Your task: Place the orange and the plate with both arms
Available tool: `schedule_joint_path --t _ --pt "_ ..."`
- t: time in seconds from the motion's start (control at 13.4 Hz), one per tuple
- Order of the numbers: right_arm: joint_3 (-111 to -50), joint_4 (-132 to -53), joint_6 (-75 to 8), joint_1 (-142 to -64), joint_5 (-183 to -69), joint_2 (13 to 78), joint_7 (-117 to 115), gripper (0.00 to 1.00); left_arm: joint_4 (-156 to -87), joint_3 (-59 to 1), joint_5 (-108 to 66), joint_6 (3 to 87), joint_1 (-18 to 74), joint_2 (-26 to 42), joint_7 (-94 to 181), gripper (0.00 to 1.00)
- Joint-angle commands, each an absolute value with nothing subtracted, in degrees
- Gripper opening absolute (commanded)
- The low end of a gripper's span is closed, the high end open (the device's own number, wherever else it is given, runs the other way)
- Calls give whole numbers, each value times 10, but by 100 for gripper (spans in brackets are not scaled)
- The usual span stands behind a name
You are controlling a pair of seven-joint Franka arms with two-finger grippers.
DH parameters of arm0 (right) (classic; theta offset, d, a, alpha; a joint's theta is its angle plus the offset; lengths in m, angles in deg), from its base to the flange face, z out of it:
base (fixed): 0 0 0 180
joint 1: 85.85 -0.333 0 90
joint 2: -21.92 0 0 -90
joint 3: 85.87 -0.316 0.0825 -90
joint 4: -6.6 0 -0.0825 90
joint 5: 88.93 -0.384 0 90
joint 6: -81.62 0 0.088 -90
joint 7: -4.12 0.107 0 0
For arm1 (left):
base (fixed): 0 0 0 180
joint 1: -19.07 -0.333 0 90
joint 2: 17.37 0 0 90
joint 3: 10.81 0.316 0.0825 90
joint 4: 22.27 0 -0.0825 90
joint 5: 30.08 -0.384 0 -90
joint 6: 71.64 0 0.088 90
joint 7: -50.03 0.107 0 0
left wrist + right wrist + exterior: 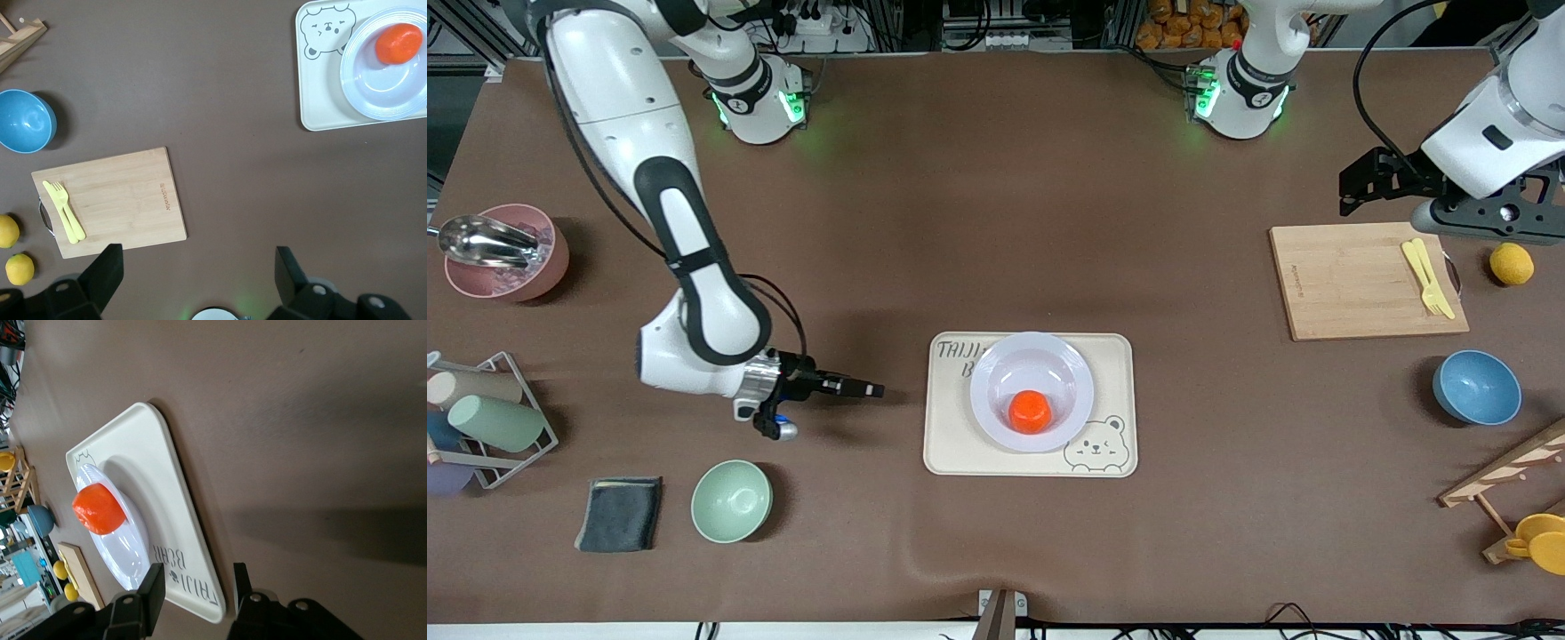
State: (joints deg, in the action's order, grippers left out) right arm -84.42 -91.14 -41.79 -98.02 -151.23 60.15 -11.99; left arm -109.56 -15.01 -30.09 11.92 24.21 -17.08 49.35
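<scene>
The orange [1030, 412] lies in the well of the pale plate [996, 364], which rests on a cream tray [951, 444] with a bear drawing. My right gripper [874, 389] is low over the table beside the tray, toward the right arm's end, open and empty, with its fingers pointing at the tray. The right wrist view shows the orange [99, 509], the plate [127, 553] and the tray [167, 493] ahead of the right gripper [198, 577]. My left gripper [1352, 191] is open and empty, up over the table by the cutting board. It also shows in the left wrist view [198, 257].
A wooden cutting board [1352, 284] holds yellow cutlery [1427, 276], with a lemon [1512, 263] and blue bowl [1476, 387] nearby. A mint bowl [731, 500], grey cloth [621, 514], cup rack [489, 422] and pink bowl [503, 253] stand at the right arm's end.
</scene>
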Motion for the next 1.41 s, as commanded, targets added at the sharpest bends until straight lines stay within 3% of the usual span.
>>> schedule_joint_path --t 0.0,0.59,0.67,0.74,0.82,1.04,1.34 --pt "-854 -898 -364 -936 -1422 576 -83 51 -1088 -149 -294 119 242 -169 495 100" --pt "-847 -748 -163 -845 -1166 565 -77 64 -1088 -149 -295 119 242 -169 495 100" --pt "-847 -720 -139 -837 -1130 565 -77 73 -1088 -149 -294 119 242 -169 495 100" --pt "-848 -698 -114 -829 -1099 565 -77 91 -1088 -149 -295 119 242 -169 495 100" --pt "-847 -683 -95 -826 -1082 565 -82 100 -1088 -149 -295 119 242 -169 495 100" --pt "-846 -656 -60 -813 -1045 541 -108 100 -1088 -149 -294 119 243 -169 495 100" --pt "-847 -671 -51 -814 -993 453 -68 100 -1088 -149 -293 119 242 -169 495 100"
